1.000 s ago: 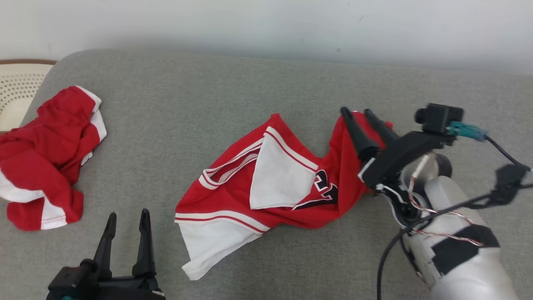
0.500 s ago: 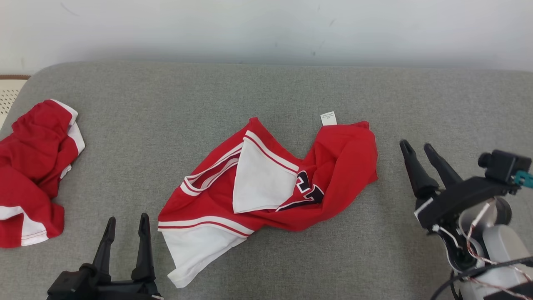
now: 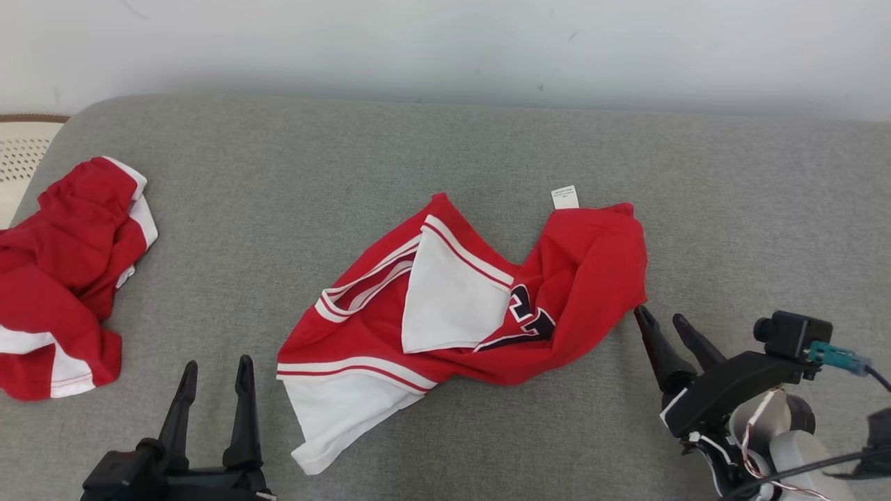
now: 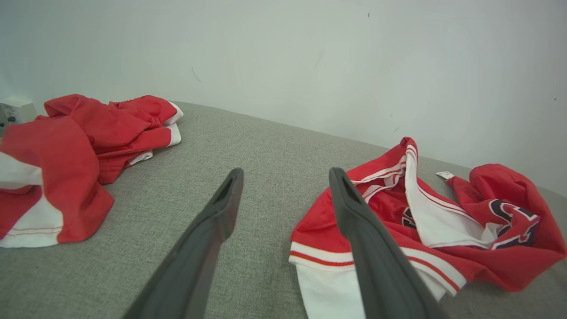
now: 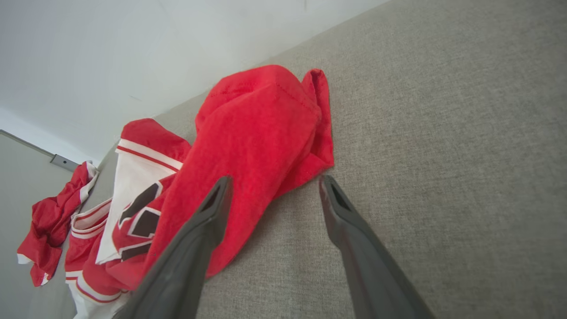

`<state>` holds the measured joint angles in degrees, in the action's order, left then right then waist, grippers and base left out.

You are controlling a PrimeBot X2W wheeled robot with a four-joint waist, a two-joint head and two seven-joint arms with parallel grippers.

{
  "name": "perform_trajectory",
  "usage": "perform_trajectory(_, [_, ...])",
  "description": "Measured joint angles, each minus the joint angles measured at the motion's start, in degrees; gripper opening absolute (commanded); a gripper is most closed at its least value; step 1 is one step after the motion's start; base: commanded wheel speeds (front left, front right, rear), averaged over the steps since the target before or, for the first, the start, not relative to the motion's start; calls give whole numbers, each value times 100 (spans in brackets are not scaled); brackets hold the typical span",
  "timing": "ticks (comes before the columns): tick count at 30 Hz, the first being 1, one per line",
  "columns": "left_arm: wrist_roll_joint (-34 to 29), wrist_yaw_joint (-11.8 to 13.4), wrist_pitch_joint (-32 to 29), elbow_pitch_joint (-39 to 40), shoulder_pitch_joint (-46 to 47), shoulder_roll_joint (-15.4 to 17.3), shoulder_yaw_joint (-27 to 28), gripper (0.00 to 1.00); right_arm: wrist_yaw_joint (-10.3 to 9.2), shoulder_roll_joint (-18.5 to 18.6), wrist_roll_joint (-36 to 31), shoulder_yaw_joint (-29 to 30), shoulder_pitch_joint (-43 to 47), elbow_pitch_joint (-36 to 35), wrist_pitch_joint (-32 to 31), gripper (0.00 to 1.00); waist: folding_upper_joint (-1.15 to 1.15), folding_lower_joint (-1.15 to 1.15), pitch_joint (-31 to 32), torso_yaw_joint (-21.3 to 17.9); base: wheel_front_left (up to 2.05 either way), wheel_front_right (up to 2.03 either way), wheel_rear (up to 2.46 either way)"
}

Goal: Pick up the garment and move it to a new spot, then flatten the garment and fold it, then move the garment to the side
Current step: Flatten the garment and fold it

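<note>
The garment (image 3: 473,313), a red jersey with black white-edged numerals, white panels and a small white label (image 3: 564,197), lies crumpled in the middle of the grey cushion. My right gripper (image 3: 660,317) is open and empty just off the jersey's lower right edge, fingers pointing up and left. In the right wrist view the garment (image 5: 248,146) bulges just beyond the right gripper (image 5: 274,181), not touching it. My left gripper (image 3: 216,365) is open and empty at the lower left. In the left wrist view the garment (image 4: 443,221) lies right of the left gripper (image 4: 285,175).
A smaller crumpled red garment with white panels (image 3: 62,278) lies at the cushion's left end. A cream perforated basket (image 3: 24,149) stands beyond the left edge. A pale wall (image 3: 445,49) runs along the back. Bare grey cushion (image 3: 766,209) stretches right of the jersey.
My right gripper, which stood over the jersey's right end a second ago, has pulled back down and right, off the cloth. The jersey now lies free. The head camera has shifted slightly.
</note>
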<state>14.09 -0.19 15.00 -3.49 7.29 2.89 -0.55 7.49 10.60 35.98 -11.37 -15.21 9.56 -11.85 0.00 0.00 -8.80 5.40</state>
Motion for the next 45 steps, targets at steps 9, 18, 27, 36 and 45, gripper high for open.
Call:
perform_trajectory(9, [-2,-22,0,4,23,-1,-3,100,0,-181,-2,-145,-534,1191,338,100,0,0,-79,139,0,0,0])
perform_trajectory(18, [-10,-34,0,-11,93,-1,63,100,0,-185,219,-474,-1063,2130,692,29,0,0,-162,278,0,0,0])
perform_trajectory(27, [-11,-23,0,-25,93,-1,100,100,0,-23,438,-838,-1275,2363,1069,0,0,0,-110,243,0,0,0])
perform_trajectory(36, [-10,27,0,-21,-26,-1,137,100,0,257,810,-978,-876,870,910,0,0,0,41,58,0,0,0])
perform_trajectory(45, [-10,33,0,-22,-97,-1,121,100,0,270,556,-303,-130,-929,13,0,0,0,172,-161,0,0,0])
